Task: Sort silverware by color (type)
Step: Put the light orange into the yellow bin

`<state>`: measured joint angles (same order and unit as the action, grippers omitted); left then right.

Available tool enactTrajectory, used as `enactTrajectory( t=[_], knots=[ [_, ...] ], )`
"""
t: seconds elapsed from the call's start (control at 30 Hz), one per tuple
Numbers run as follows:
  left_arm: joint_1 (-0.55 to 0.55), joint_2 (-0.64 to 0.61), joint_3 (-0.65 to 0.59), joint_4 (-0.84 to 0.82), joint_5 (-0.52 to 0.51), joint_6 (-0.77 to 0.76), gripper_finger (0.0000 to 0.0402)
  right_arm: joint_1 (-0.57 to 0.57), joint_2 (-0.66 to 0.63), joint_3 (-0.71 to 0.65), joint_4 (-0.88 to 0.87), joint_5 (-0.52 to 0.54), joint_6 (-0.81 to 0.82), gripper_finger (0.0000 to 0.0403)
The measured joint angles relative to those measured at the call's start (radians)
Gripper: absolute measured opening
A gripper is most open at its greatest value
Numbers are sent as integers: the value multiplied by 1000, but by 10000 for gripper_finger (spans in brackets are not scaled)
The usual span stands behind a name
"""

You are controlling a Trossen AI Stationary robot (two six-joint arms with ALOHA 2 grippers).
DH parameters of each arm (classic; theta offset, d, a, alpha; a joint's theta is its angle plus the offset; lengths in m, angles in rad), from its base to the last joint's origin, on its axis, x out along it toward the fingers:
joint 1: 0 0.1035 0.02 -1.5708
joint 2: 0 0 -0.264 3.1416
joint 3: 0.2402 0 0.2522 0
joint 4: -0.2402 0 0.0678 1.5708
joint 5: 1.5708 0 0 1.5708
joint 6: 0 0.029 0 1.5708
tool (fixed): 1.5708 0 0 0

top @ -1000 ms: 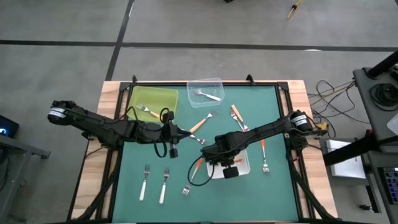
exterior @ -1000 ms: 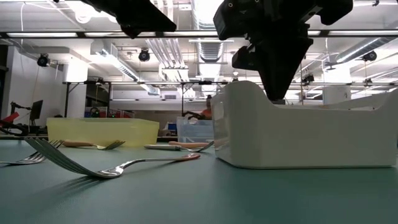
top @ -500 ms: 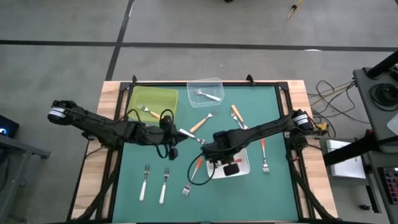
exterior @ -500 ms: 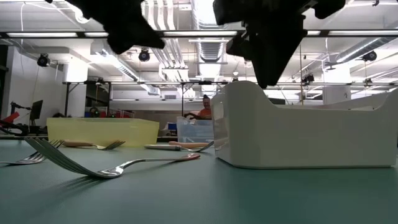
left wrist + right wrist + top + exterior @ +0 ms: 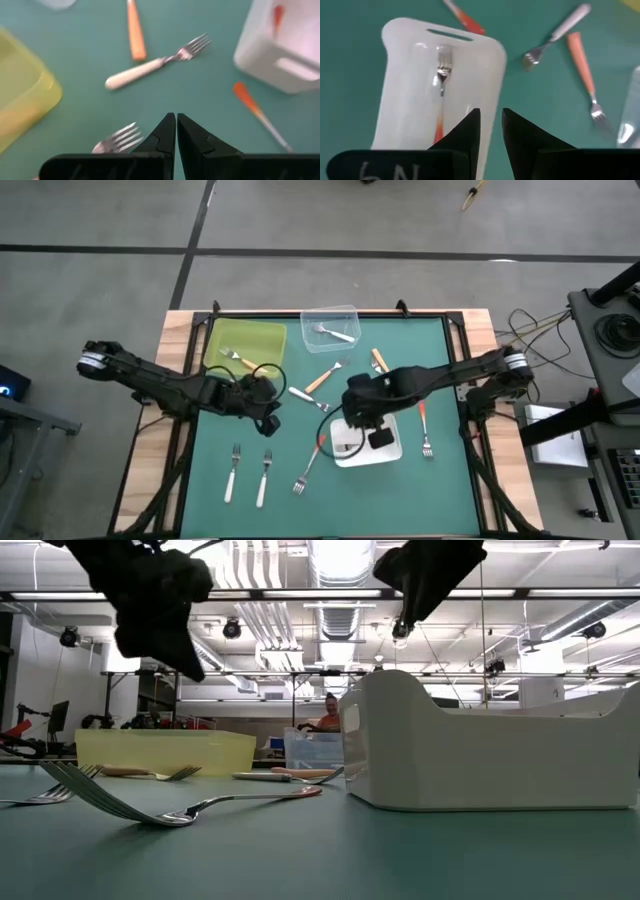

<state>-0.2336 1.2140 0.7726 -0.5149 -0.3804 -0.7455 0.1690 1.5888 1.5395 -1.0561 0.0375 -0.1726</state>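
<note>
The left gripper hangs over the left-centre of the worktop, its fingers pressed together on nothing, the arm reaching in low from the left edge and the gripper pointing toward the middle. Behind it sits the yellow tray by the far-left corner, one tan-handled fork inside. Just ahead of this gripper lies a white-handled fork, long axis slanting, tines toward the centre, with a tan fork just past it; the left arm looks the nearer to both. Two white forks lie side by side near the front edge, handles frontward. Toward the far edge the clear tray holds a white-handled fork. At the centre a red fork lies loose just beside the white tray, handle toward it. The right gripper hovers over that tray's far end, fingers a little apart and empty, its arm slanting in from the right edge. Below it a red fork lies lengthwise in the tray. Another tan fork lies behind the arm, another red one toward the right edge.
</note>
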Motion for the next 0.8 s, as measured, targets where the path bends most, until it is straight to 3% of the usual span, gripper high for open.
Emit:
enactTrajectory(
  t=[0.17,0.33,0.57,0.8],
  knots=[
    [49,-3,0,-77,43,-29,0,-45,-132,-129,152,0,-33,69],
    [147,-3,0,-170,129,8,0,-101,-246,-291,419,0,-107,64],
    [221,-4,0,-249,291,286,0,-178,-348,-454,703,-2,-181,64],
    [222,-4,0,-250,295,426,0,-247,-385,-535,817,-1,-157,63]
  ],
)
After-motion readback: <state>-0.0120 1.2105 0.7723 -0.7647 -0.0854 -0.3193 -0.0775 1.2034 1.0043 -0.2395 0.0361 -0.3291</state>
